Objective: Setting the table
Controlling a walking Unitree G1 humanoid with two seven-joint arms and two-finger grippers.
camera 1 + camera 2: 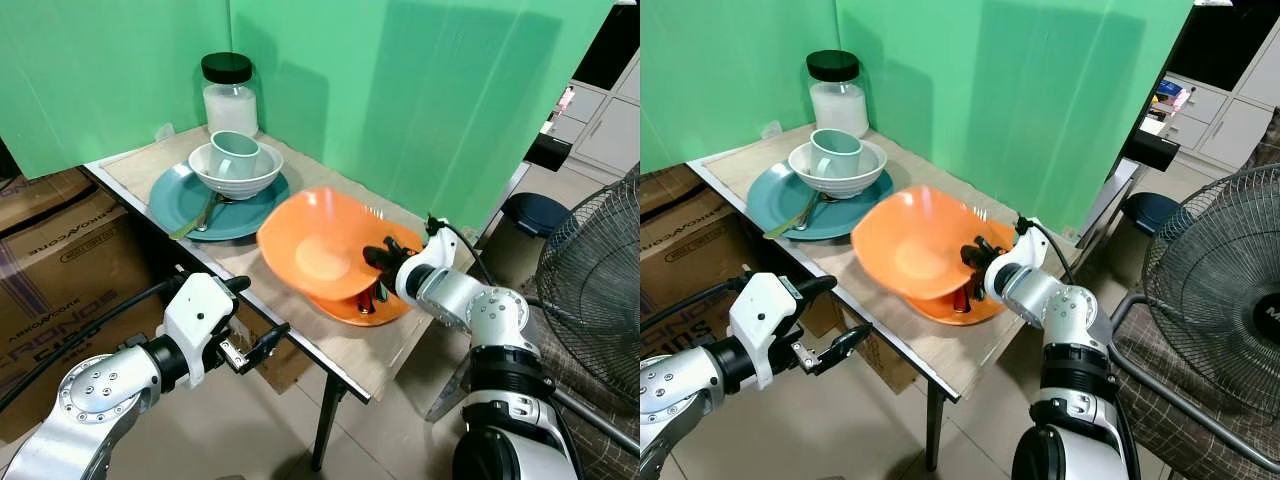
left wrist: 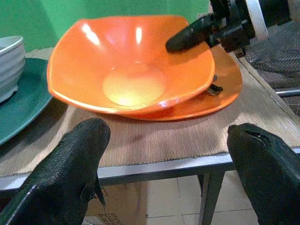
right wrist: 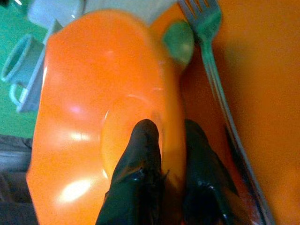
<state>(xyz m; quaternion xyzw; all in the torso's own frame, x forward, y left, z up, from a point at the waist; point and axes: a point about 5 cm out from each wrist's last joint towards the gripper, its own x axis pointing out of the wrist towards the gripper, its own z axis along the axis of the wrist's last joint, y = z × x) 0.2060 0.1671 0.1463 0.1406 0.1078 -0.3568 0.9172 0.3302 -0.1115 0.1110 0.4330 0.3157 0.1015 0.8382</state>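
Observation:
An orange bowl (image 1: 320,245) hangs tilted over an orange plate (image 1: 392,306) near the table's right end. My right gripper (image 3: 168,126) is shut on the bowl's right rim, one finger inside and one outside. A fork (image 3: 211,56) lies on the orange plate beside the bowl. Farther left, a teal plate (image 1: 175,200) carries a white bowl (image 1: 235,178) with a teal cup (image 1: 235,152) in it, and cutlery rests on that plate's front. My left gripper (image 1: 262,308) is open, low in front of the table's edge, with nothing between its fingers (image 2: 70,164).
A jar (image 1: 230,95) with a black lid stands at the back by the green screen. Cardboard boxes (image 1: 60,250) sit on the floor at the left. A standing fan (image 1: 600,260) is at the right. A woven mat (image 2: 164,136) covers the tabletop.

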